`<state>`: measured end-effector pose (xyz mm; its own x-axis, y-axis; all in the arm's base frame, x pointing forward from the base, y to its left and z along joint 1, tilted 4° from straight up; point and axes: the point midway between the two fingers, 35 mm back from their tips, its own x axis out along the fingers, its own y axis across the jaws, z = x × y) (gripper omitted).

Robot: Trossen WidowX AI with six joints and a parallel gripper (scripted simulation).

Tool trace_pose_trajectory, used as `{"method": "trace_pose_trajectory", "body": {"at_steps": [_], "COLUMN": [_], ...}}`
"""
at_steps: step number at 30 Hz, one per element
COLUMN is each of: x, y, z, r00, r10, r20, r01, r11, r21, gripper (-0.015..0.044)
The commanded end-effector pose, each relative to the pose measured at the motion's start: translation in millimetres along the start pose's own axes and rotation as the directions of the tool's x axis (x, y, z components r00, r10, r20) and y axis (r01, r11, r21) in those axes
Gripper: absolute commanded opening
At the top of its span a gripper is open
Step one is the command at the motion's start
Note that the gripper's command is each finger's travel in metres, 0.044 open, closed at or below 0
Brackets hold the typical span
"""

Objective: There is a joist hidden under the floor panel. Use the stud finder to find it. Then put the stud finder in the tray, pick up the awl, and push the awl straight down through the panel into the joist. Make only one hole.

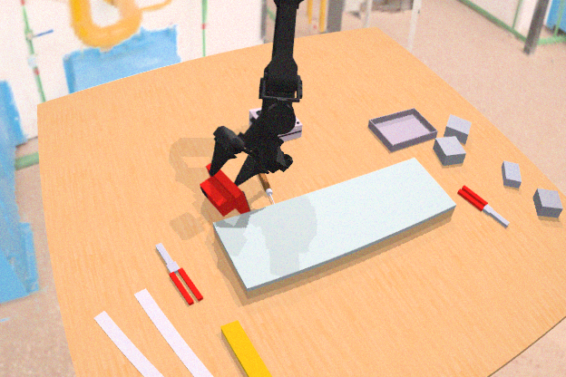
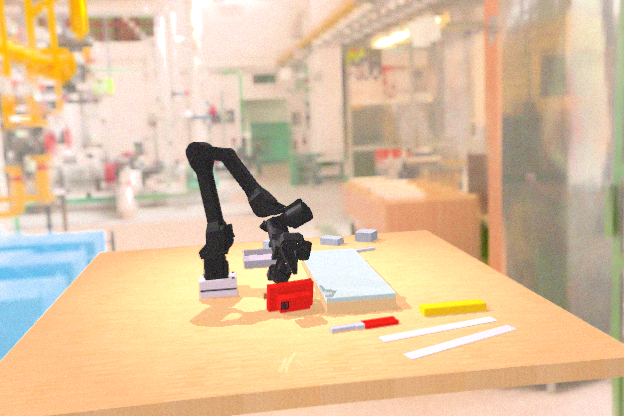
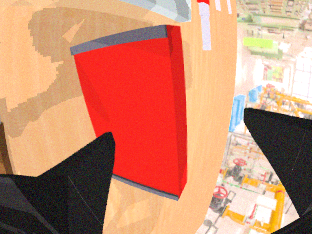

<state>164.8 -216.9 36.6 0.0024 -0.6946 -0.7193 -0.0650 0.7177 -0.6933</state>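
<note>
The red stud finder (image 1: 217, 193) (image 2: 297, 296) (image 3: 135, 100) is just off the near-left end of the pale floor panel (image 1: 356, 219) (image 2: 347, 275) (image 3: 162, 6), looking tilted; whether it touches the panel or table is unclear. My gripper (image 1: 224, 178) (image 3: 182, 127) is open just above it, one fingertip overlapping its face in the wrist view, with nothing held. The awl (image 1: 265, 182) lies behind the panel's edge, its wooden handle partly hidden by the gripper. The grey-walled tray (image 1: 414, 140) (image 2: 258, 263) is empty. The joist is hidden, and I see no hole.
Several grey blocks (image 1: 449, 150) (image 2: 365, 235) stand beyond the tray and panel. Red-handled tools lie off the panel's right end (image 1: 473, 198) and left end (image 1: 186, 285) (image 2: 380, 322). A yellow bar (image 1: 247, 349) (image 2: 452, 307) and two white strips (image 1: 169, 332) (image 2: 438, 329) lie near the front.
</note>
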Motion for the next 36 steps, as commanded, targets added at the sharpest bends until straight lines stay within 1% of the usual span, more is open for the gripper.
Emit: {"method": "trace_pose_trajectory", "body": {"at_steps": [1,5,7,10,11,31,33,36], "x": [-29,-83,-93,-93,-62,-62,-60,-49], "y": [-18,-36,-39,-39,-26,-26,-27,-31], "z": [5,-4,-8,-8,0,0,1,4], "r00": [1.0,1.0,1.0,1.0,1.0,1.0,1.0,0.988], "r10": [-0.013,-0.009,-0.009,-0.009,0.004,0.004,0.03,0.15], "r20": [0.011,0.011,0.011,0.011,0.008,0.008,0.0,-0.032], "r01": [0.012,0.009,0.009,0.009,-0.004,-0.004,-0.03,-0.152], "r11": [1.0,1.0,1.0,1.0,1.0,1.0,0.998,0.941], "r21": [0.014,0.01,0.009,0.009,-0.002,-0.002,-0.06,-0.301], "gripper": [0.044,0.044,0.044,0.044,0.044,0.044,0.044,0.044]}}
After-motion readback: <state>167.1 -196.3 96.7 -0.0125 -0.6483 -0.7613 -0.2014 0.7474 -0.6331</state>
